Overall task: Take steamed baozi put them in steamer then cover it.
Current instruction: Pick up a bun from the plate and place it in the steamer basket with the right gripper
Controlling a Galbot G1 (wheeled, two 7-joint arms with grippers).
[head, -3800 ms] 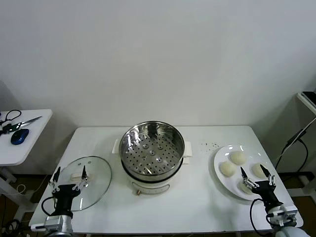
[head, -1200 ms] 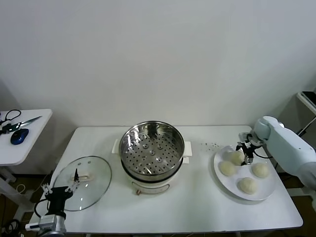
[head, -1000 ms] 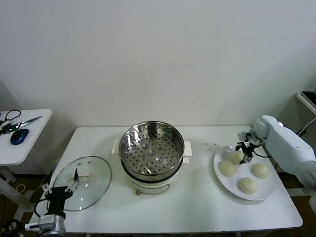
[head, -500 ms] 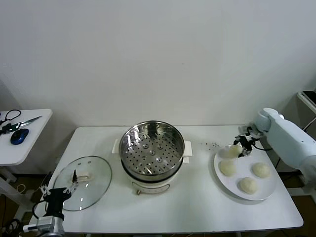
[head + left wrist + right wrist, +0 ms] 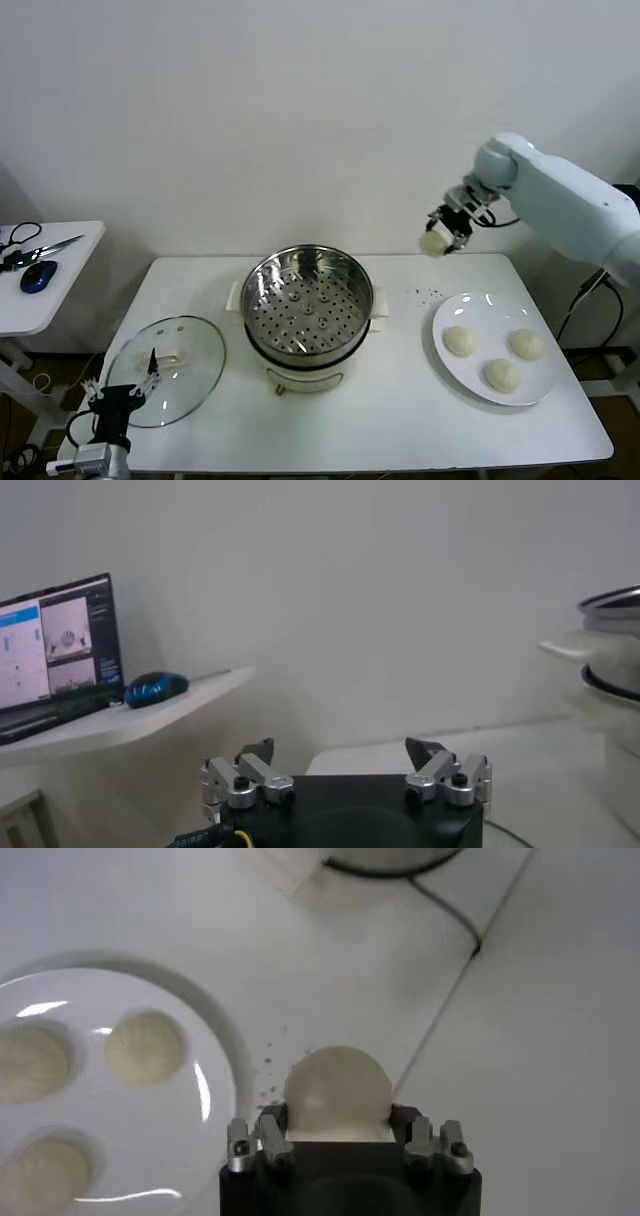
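My right gripper (image 5: pixel 445 232) hangs in the air above the table, between the steamer and the plate, shut on one cream-white steamed baozi (image 5: pixel 434 242). The right wrist view shows that baozi (image 5: pixel 337 1093) wedged between the fingers, with the plate (image 5: pixel 215 1078) far below. Three more baozi (image 5: pixel 459 341) (image 5: pixel 526 344) (image 5: pixel 501 375) lie on the white plate (image 5: pixel 540 385). At the table's centre the steel steamer (image 5: pixel 308 305) stands uncovered, its perforated tray bare. The glass cover (image 5: pixel 195 365) lies flat at the table's left. My left gripper (image 5: pixel 122 375) waits open at the front left edge, holding nothing.
Dark crumbs (image 5: pixel 425 294) speckle the table between steamer and plate. A side table to the left carries a blue mouse (image 5: pixel 36 276) and scissors (image 5: pixel 45 248). In the left wrist view a laptop (image 5: pixel 55 645) and the mouse (image 5: pixel 155 688) show.
My right gripper has lifted one baozi off the plate and carried it up and leftward toward the steamer. The plate now holds three. The left gripper has barely shifted.
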